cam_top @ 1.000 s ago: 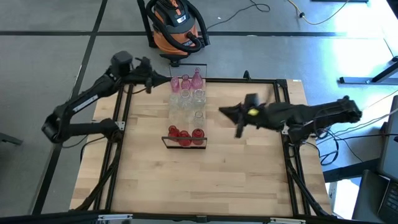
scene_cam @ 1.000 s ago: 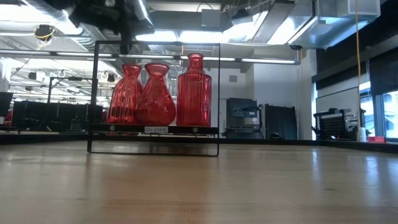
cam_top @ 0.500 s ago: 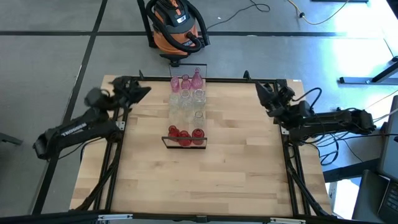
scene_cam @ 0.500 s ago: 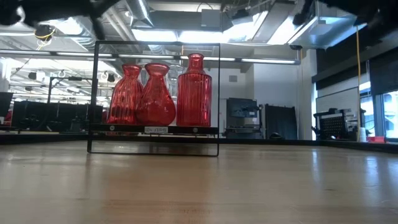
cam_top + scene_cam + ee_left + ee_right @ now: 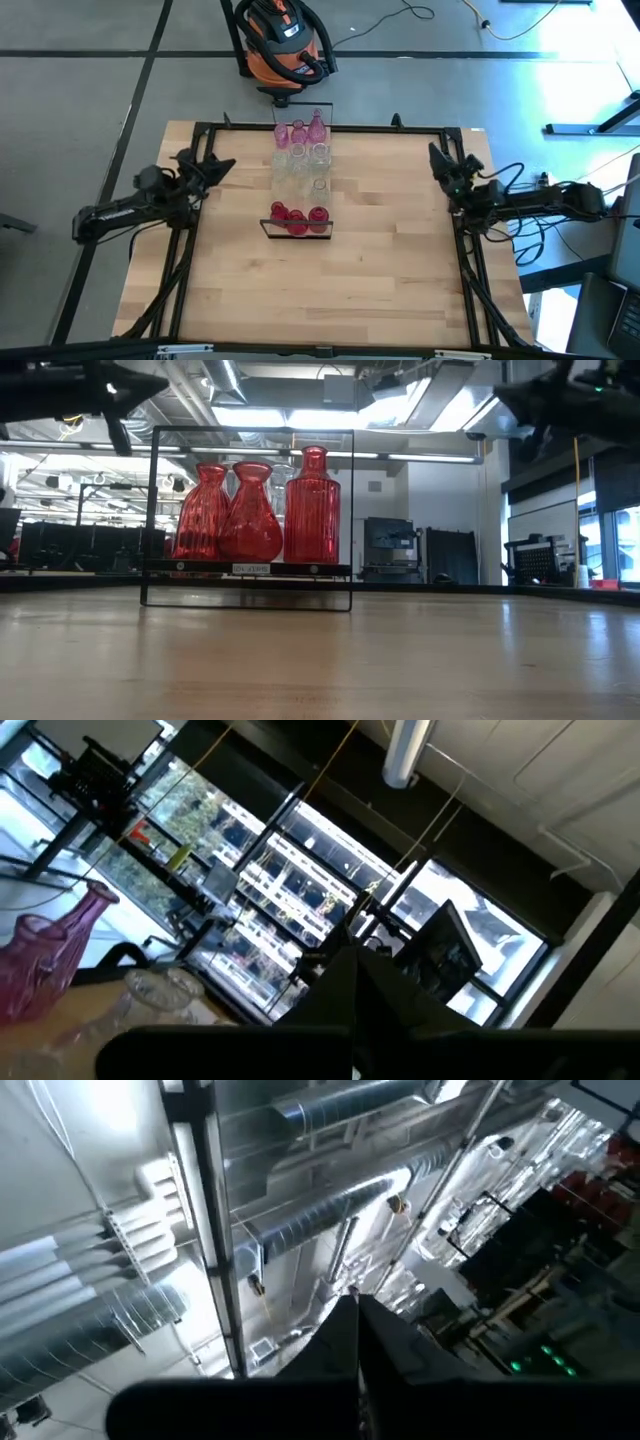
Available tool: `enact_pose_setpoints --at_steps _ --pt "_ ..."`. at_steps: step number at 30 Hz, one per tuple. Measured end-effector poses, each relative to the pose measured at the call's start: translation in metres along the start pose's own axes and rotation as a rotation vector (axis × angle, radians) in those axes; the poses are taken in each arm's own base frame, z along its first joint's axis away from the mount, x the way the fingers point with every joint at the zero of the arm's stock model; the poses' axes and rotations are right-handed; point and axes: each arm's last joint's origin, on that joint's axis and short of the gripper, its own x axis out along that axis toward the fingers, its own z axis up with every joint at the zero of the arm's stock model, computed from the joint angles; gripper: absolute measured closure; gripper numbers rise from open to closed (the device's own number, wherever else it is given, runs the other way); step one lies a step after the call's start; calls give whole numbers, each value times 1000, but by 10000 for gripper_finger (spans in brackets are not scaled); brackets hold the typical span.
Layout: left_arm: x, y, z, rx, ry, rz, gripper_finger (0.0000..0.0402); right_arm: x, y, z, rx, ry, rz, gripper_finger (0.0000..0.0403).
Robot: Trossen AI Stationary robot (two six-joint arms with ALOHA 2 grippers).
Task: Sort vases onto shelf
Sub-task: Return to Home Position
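The left gripper [image 5: 218, 166] is raised well above the left edge of the table [image 5: 320, 290], its arm folded back along the side rail. In its wrist view the two fingers meet in a thin seam with nothing between them. The right gripper [image 5: 438, 160] mirrors it at the right edge, fingers likewise pressed together and empty. Both are well apart from the shelf [image 5: 298, 198], which runs down the middle of the table's far half, away from either arm.

Every vase in view stands on that plank, grouped by colour. The pink vases [image 5: 300, 130] are at the far end, and one of them also shows at the edge of the left wrist view. The clear vases [image 5: 300, 165] fill the middle stretch, though they are too faint against the wood to count. The red vases [image 5: 297, 215] are at the near end, inside the black frame. The low view shows three red ones upright and side by side, two round-bellied and one taller and ribbed. Whether they touch each other I cannot tell.

By my reading the sorting itself is finished, with the colours kept apart and nothing held by either arm. What seems left is only for the arms to settle fully at rest, and they already look close to that
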Motion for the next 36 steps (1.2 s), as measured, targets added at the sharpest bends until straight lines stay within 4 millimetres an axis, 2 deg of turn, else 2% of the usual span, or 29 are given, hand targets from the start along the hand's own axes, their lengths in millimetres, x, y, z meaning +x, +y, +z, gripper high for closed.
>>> enact_pose_setpoints --at_steps 4,9,12,16,19,25,28,31,36 --pt "-1 5 -11 -12 54 13 401 -1 0 -2 -13 73 25 403" --pt "-5 23 -42 -80 170 35 401 -7 -13 -26 -69 334 -67 403" --pt "-9 29 -54 -113 295 95 401 -13 -22 -39 -31 489 -139 403" --pt "-11 31 -61 -106 357 130 401 -18 -28 -45 -39 565 -193 403" --pt "-13 32 -66 -102 434 122 401 -26 -34 -53 -106 707 -210 403" --pt "-12 35 -75 -16 547 116 401 -54 -55 -67 -181 1061 -375 403" --pt "-12 37 -78 95 590 111 401 -69 -64 -69 -237 1193 -484 403" --pt "-11 39 -81 197 623 92 401 -78 -69 -68 -227 1262 -582 402" --pt "-11 40 -83 291 646 71 401 -77 -69 -70 -205 1260 -588 402"
